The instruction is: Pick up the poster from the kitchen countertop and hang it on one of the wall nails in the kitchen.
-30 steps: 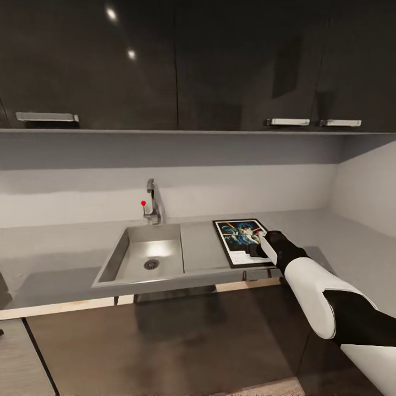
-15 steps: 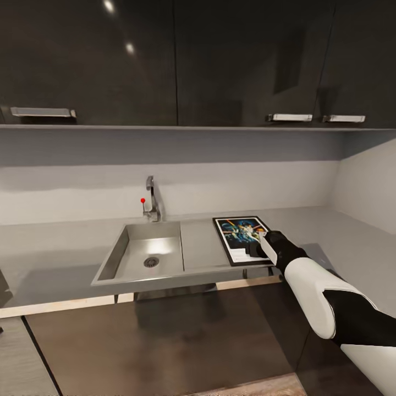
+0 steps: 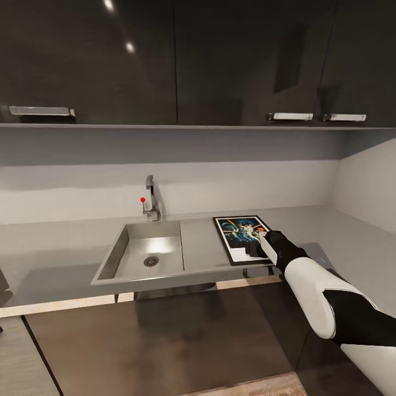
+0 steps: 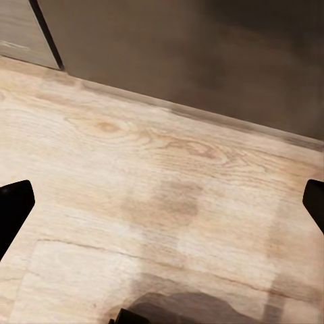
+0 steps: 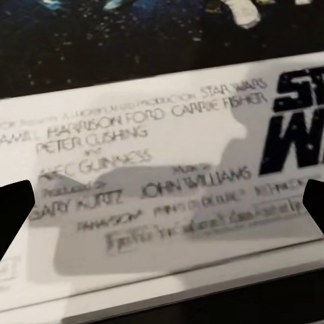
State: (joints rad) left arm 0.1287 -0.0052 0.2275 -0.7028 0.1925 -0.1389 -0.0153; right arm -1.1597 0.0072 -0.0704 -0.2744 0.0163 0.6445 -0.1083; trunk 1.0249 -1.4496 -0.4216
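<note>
The poster (image 3: 241, 236) lies flat on the kitchen countertop (image 3: 49, 250), just right of the sink, its black frame near the counter's front edge. My right gripper (image 3: 257, 249) hovers low over the poster's lower right part. In the right wrist view the white border with credits and the logo of the poster (image 5: 162, 128) is very close, and the right gripper (image 5: 162, 209) is open, its dark fingertips (image 5: 13, 209) wide apart with its shadow on the paper. My left gripper (image 4: 162, 206) hangs open over the wooden floor. The wall nails are out of view.
A steel sink (image 3: 144, 254) with a tap (image 3: 151, 199) is set into the counter left of the poster. Dark upper cabinets (image 3: 176, 60) hang above, and a side wall (image 3: 368, 187) closes the right end. Dark cabinet fronts (image 3: 165, 335) stand below.
The head view has shifted slightly, so everything sits a little higher in the picture. My right gripper keeps its place over the poster.
</note>
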